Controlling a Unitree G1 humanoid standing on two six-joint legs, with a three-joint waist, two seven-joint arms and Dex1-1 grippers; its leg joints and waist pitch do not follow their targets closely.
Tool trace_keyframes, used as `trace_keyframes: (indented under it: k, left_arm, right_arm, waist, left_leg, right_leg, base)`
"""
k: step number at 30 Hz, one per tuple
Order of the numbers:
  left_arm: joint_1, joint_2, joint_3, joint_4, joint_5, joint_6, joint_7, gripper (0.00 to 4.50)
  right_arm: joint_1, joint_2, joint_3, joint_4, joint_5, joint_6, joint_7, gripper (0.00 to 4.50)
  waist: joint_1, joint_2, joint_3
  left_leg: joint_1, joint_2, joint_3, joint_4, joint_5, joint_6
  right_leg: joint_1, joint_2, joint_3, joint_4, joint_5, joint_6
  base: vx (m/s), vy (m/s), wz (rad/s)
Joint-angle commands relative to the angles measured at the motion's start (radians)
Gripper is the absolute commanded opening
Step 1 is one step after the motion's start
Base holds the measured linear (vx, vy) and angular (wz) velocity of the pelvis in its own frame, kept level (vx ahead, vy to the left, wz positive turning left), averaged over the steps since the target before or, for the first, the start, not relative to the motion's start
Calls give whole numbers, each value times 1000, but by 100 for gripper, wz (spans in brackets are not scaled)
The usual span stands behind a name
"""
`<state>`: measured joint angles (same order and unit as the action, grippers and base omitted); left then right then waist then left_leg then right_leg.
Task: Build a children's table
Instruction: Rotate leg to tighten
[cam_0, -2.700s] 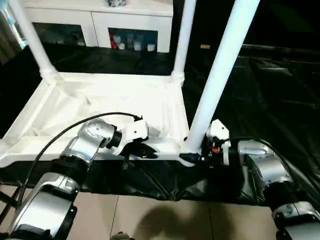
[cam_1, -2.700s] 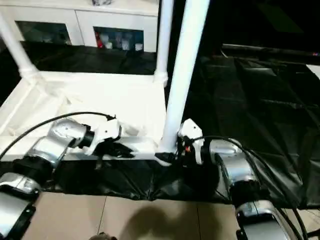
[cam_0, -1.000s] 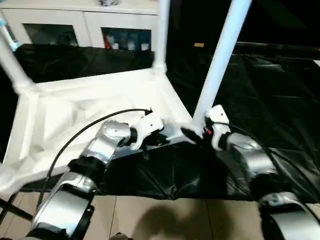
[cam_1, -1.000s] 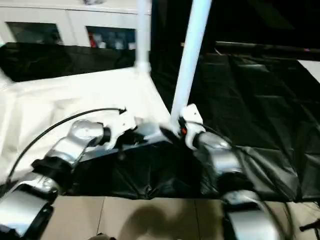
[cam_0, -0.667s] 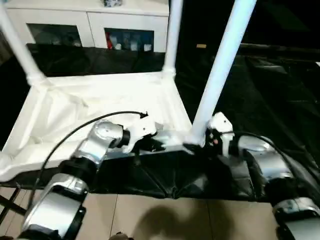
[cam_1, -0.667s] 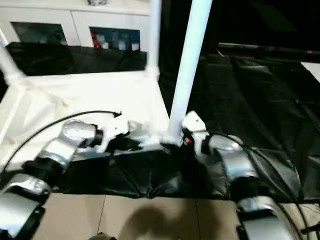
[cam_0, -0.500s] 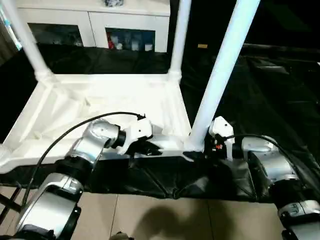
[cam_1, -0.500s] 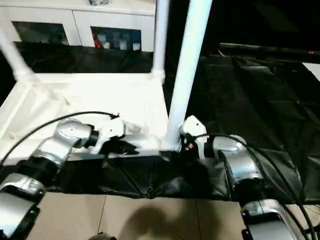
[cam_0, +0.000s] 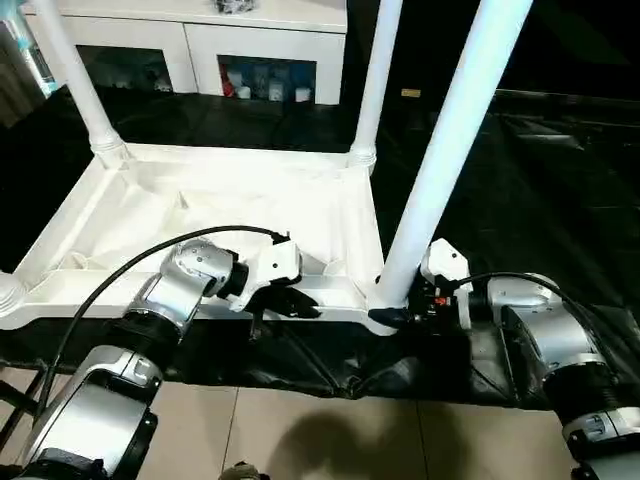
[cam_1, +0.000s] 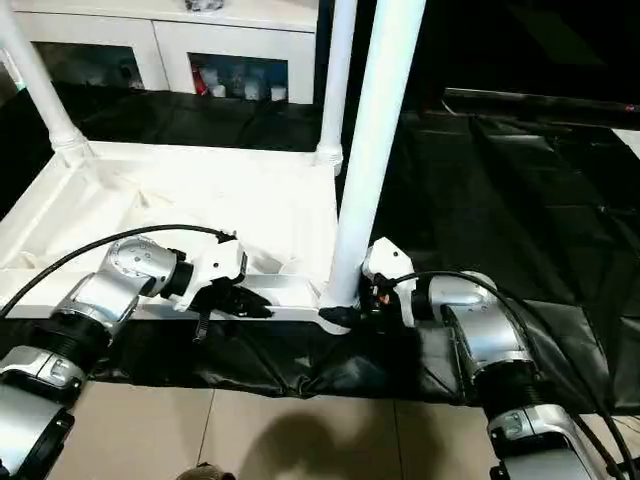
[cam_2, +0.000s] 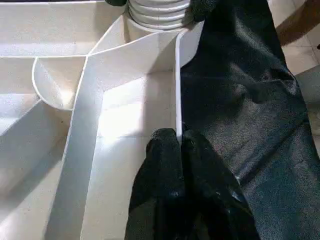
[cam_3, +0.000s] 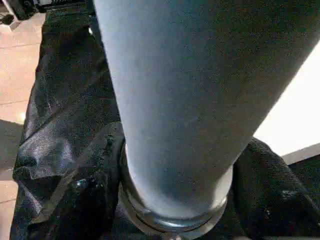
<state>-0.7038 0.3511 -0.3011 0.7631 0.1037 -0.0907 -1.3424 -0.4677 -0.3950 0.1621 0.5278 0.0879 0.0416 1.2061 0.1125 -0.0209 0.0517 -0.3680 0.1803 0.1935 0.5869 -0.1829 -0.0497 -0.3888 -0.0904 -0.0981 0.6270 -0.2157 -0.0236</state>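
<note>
Rim of the upturned table is pinched by the left hand; the near leg is clasped by the right hand. The leg could tilt if it is not fully seated.

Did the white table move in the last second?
Yes. The table's far edge, slanted against the cabinet then, now lies parallel to it; its far right leg stands further right of the cabinet.

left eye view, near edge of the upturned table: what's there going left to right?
Corner socket with a leg in it → left tool pinching the near rim → near-right leg in its socket → right tool at that leg's base.
</note>
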Motion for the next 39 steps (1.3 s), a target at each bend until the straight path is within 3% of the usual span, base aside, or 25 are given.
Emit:
trace_keyframes:
  k: [1, 3, 6, 8, 11, 12, 14, 16, 17, 18, 22, 24, 27, 29, 35, 39]
  left_arm:
    - [-3, -42, -12, 0, 1, 5, 60, 0]
    - [-14, -71, -3, 14, 13, 31, 137, 0]
    - [-36, -125, 14, 38, 21, 77, 241, 0]
    - [-40, -138, 18, 42, 19, 83, 258, 0]
    - [-70, -190, 16, 70, 41, 102, 355, 0]
    - [-70, -190, 16, 70, 41, 102, 355, 0]
    - [-98, -241, 19, 96, 59, 123, 452, 0]
    - [-98, -243, 19, 97, 59, 124, 454, 0]
    - [-118, -289, 32, 109, 65, 151, 532, 0]
    - [-120, -296, 33, 110, 66, 153, 541, 0]
    - [-115, -310, 25, 106, 70, 148, 552, 0]
    - [-107, -317, 26, 103, 66, 129, 553, 0]
    - [-99, -314, 27, 100, 60, 117, 543, 0]
    - [-85, -304, 26, 91, 53, 105, 520, 0]
    - [-47, -244, 11, 55, 42, 71, 406, 0]
    - [-32, -200, 1, 36, 36, 49, 331, 0]
  right_arm:
    - [16, 37, 27, -41, 16, -4, -7, 270]
    - [15, 81, -7, -21, 20, -2, -102, 269]
    - [-9, 158, -54, 52, -6, 13, -308, 269]
    - [-14, 173, -61, 68, -17, 10, -360, 269]
    - [-49, 257, -109, 149, -34, 34, -586, 267]
    - [-49, 257, -109, 149, -34, 34, -586, 267]
    - [-88, 340, -153, 228, -63, 46, -836, 267]
    - [-89, 342, -153, 230, -64, 46, -842, 267]
    - [-125, 400, -183, 295, -69, 53, -983, 267]
    - [-129, 408, -186, 303, -68, 48, -993, 267]
    - [-141, 425, -182, 323, -74, 2, -1003, 267]
    - [-145, 433, -187, 320, -53, -3, -955, 323]
    - [-144, 427, -184, 310, -43, 0, -916, 343]
    - [-141, 411, -179, 291, -38, 1, -870, 377]
    - [-132, 322, -125, 251, -53, -21, -708, 384]
    - [-108, 244, -80, 194, -41, -24, -534, 384]
  waist:
    - [-2, -4, -65]
    - [-2, -3, -63]
    - [-11, -9, -57]
    - [-17, -5, -56]
    - [-31, -4, -57]
    - [-31, -6, -60]
    - [-34, -2, -59]
    - [-34, -2, -64]
    - [-31, 3, -65]
    - [-36, 4, -66]
    - [-31, 1, -66]
    - [-29, 5, -65]
    - [-30, 5, -64]
    - [-31, 4, -63]
    - [-33, 0, -66]
    - [-32, -2, -63]
  left_leg:
    - [11, 68, -23, -60, -132, 89]
    - [12, 68, -24, -62, -146, 81]
    - [16, 65, -28, -69, -208, 36]
    - [19, 66, -30, -72, -229, 17]
    - [16, 64, -30, -74, -219, 9]
    - [15, 63, -31, -73, -206, 8]
    - [13, 63, -28, -72, -183, 16]
    - [17, 61, -28, -70, -171, 11]
    - [14, 61, -27, -68, -149, 22]
    - [16, 63, -26, -70, -137, 22]
    - [14, 60, -23, -66, -133, 46]
    - [16, 61, -23, -67, -143, 52]
    - [15, 61, -24, -69, -166, 48]
    - [15, 62, -24, -69, -168, 49]
    - [10, 61, -23, -63, -125, 85]
    - [10, 61, -22, -62, -141, 94]
  right_leg:
    - [50, -82, 65, -69, -34, -256]
    - [49, -83, 65, -73, -62, -251]
    - [46, -88, 65, -90, -212, -222]
    - [42, -89, 66, -95, -261, -205]
    - [41, -85, 68, -93, -230, -202]
    - [45, -86, 67, -90, -211, -202]
    - [41, -85, 71, -87, -160, -212]
    - [44, -82, 68, -84, -138, -215]
    - [47, -83, 69, -78, -86, -221]
    - [43, -82, 71, -75, -50, -233]
    - [50, -83, 68, -75, -13, -238]
    - [49, -82, 68, -77, -22, -236]
    - [50, -83, 68, -80, -51, -232]
    - [51, -82, 69, -80, -47, -232]
    - [56, -83, 68, -73, 9, -248]
    - [55, -82, 66, -79, -42, -247]
  base:
    - [0, 0, 0]
    - [0, 0, 0]
    - [0, 0, 0]
    - [0, 0, 0]
    - [0, 0, 0]
    - [0, 0, 0]
    - [0, 0, 0]
    - [0, 0, 0]
    - [0, 0, 0]
    - [0, 0, 0]
    - [0, 0, 0]
    - [0, 0, 0]
    - [0, 0, 0]
    - [0, 0, 0]
    - [0, 0, 0]
    - [0, 0, 0]
